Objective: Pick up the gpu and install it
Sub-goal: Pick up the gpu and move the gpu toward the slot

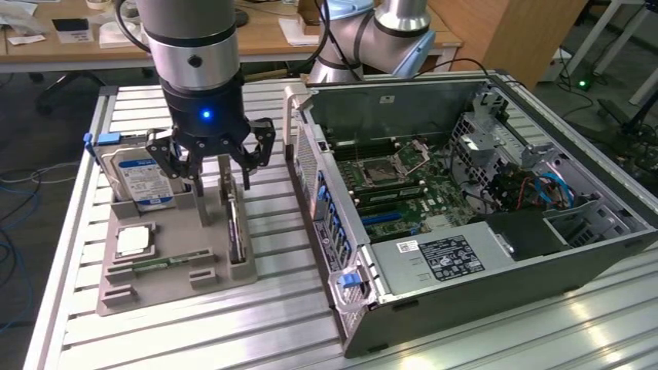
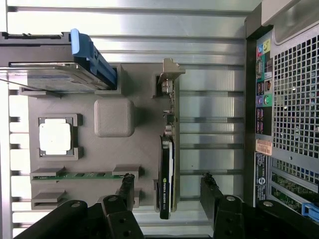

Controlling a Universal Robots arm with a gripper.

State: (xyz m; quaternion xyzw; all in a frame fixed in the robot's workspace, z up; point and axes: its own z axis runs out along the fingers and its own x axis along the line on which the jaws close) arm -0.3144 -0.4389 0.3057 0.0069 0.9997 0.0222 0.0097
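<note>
In the exterior view, a grey holder (image 1: 154, 287) lies at about eight o'clock on a slatted metal table (image 1: 206, 335). A hard drive (image 1: 144, 181) with a blue-and-white label stands at the holder's eleven o'clock corner, and a square silver chip (image 1: 134, 241) lies flat toward nine. The gripper (image 1: 216, 173) hangs just above the holder, jaws spread wide, gripping nothing. The gpu (image 1: 236, 231) stands edge-on in the holder's three o'clock slot (one end lies between the fingertips in the wrist view), untouched. An open computer case (image 1: 463, 216) sits at three o'clock.

Matt grey plastic holder (image 1: 175, 231), shiny ribbed metal table (image 1: 206, 339), metal case (image 1: 483, 301)
</note>
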